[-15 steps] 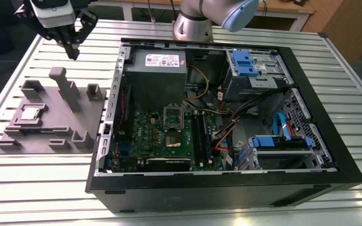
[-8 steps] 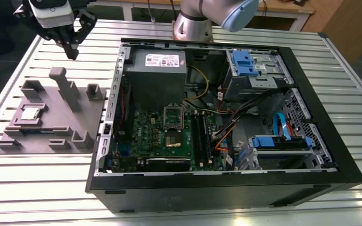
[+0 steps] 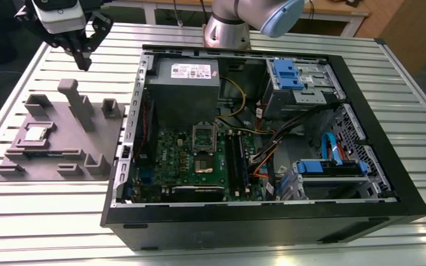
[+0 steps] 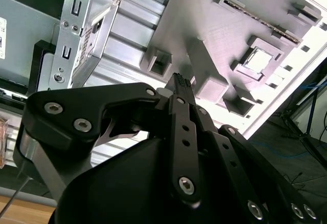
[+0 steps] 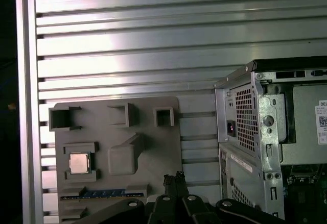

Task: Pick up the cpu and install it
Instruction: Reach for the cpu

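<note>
The cpu [image 3: 35, 134] lies flat, silver top up, in a shallow square pocket of the grey moulded plate [image 3: 102, 138], on the side of the plate toward the exterior view's left. Nothing touches or covers it; in the first wrist view its shiny face [image 5: 79, 163] sits squarely inside the pocket's low walls, with a dark strip with blue marks lying beside it along one edge of the plate. The tall post [image 3: 76, 100] and other upright blocks stand between the chip and the rest of the scene.

The gripper [image 3: 85, 65] hangs raised over the plate's far end, near that post and well apart from the chip. Its two fingers are pressed together to a point and hold nothing, as the second wrist view also shows [image 4: 179, 80].

So I judge the work to be at its very start: the approach to the pick, with the chip not yet grasped. Taking it would call for the fingers to part, line up over the pocket clear of the post, and close on the chip's thin edges while keeping it level.

The plate rests on the slatted metal table [image 3: 50, 221], just beside the open computer case [image 3: 272, 224], where a silver-framed socket [image 3: 203, 134] on the green motherboard [image 3: 165, 160] looks like the place for the chip
</note>
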You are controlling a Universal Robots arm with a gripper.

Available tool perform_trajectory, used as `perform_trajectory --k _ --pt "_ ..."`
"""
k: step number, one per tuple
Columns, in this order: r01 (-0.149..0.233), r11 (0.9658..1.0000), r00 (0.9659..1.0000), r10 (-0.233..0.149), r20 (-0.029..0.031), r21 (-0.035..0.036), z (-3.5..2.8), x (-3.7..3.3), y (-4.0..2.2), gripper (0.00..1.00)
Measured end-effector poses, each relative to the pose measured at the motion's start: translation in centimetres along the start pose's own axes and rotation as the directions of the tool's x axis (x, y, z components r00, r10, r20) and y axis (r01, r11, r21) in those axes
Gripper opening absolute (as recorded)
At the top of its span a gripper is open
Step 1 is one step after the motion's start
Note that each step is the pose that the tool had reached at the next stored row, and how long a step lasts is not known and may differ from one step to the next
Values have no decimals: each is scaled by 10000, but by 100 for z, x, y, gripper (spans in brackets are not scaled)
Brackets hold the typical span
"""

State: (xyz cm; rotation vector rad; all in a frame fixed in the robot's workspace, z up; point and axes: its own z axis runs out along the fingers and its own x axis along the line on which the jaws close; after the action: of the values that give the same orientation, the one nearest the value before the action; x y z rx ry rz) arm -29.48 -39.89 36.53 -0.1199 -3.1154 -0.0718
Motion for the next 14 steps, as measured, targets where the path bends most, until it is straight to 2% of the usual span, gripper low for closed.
perform_trajectory --k 14 --pt "-2 10000 10000 2 -22 1 10 32 -3 10"
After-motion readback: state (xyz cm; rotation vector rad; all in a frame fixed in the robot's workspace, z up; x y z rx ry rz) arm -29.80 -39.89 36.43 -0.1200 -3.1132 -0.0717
